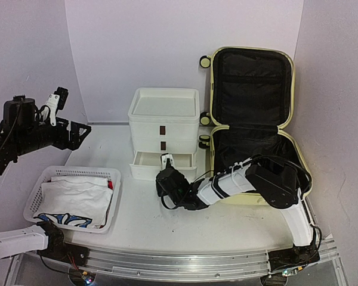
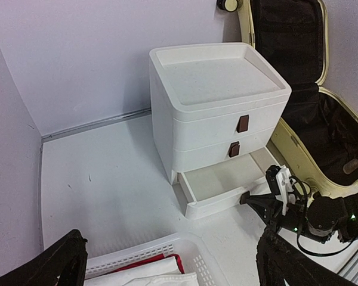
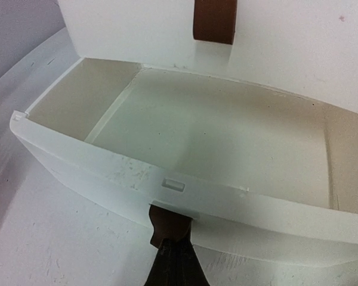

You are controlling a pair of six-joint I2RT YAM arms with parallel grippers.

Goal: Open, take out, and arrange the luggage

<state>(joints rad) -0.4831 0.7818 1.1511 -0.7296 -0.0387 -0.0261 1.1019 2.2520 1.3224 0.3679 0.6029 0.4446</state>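
Now, R end effector [image 3: 172, 244] clamped on flat brown drawer tab [image 3: 167, 220], L end effector [image 1: 76, 132] apart

In the top view the drawer box [image 1: 164, 122] stands mid-frame, its bottom drawer [image 1: 148, 159] drawn out toward the lower edge, with the right gripper [image 1: 167, 162] at the handle [image 3: 167, 221] on its front. The luggage [image 1: 250, 86] lies open just right of the box. At lower left, a basket [image 1: 83, 172] holds cloth [image 1: 71, 199]

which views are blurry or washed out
Top external: sharp and evenly lit, though the luggage lining reads near-black with little detail. Left wrist: clear, its own fingers dark and soft at the bottom edge. Right wrist: the open drawer is bright and slightly hazy, the brown tab at the bottom soft.
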